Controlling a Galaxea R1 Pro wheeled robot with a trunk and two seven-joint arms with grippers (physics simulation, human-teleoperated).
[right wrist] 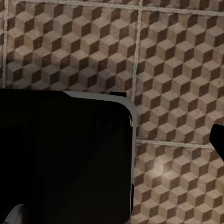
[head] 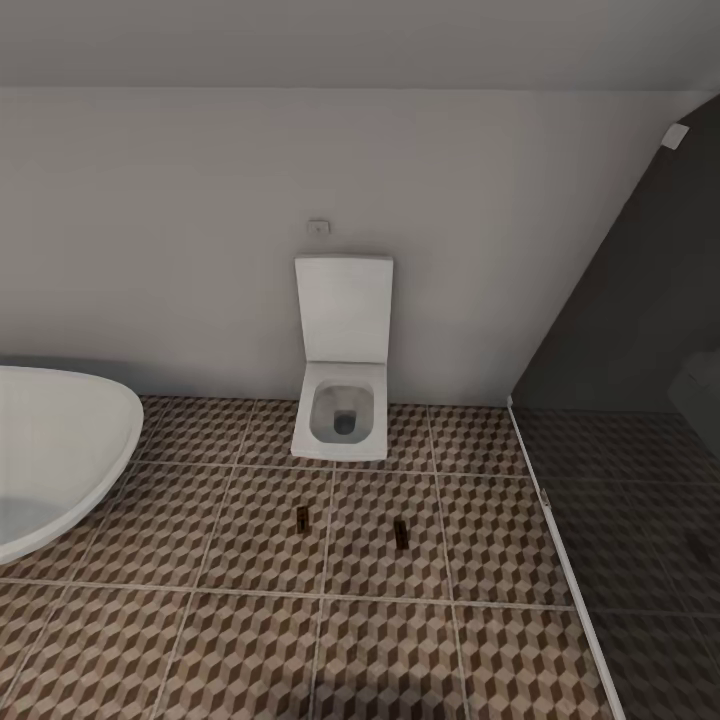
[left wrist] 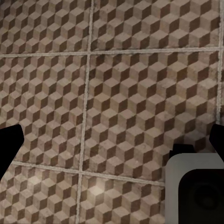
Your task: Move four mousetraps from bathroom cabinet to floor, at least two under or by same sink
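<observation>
Two mousetraps [head: 301, 517] down already on the bathroom floor [head: 230, 640], seen from the head view as small dark-and-tan slivers: one on the tile in front of the toilet's left corner, the other [head: 400, 532] on the next tile to the right, well apart from each other, both lying flat. Too small to make out any parts. Beyond them a white toilet [head: 342, 400] with its lid raised against the pale wall; at the left edge, a broad white basin or tub rim [head: 70, 440], kind hard to tell; at the right, a dark glass partition [head: 640, 330]. No cabinet in sight.

Judged from this: half placed, two more to fetch from the cabinet. Doubtful whether the pair on the floor counts as beside a sink, being nearer the toilet than the white basin.

Left gripper [left wrist: 112, 149]: dark fingertips at opposite edges of the left wrist view, spread wide, nothing between but patterned tile. Right gripper: one dark tip at the edge of the right wrist view, the rest masked by a dark housing, so cannot tell whether spread or closed.
</observation>
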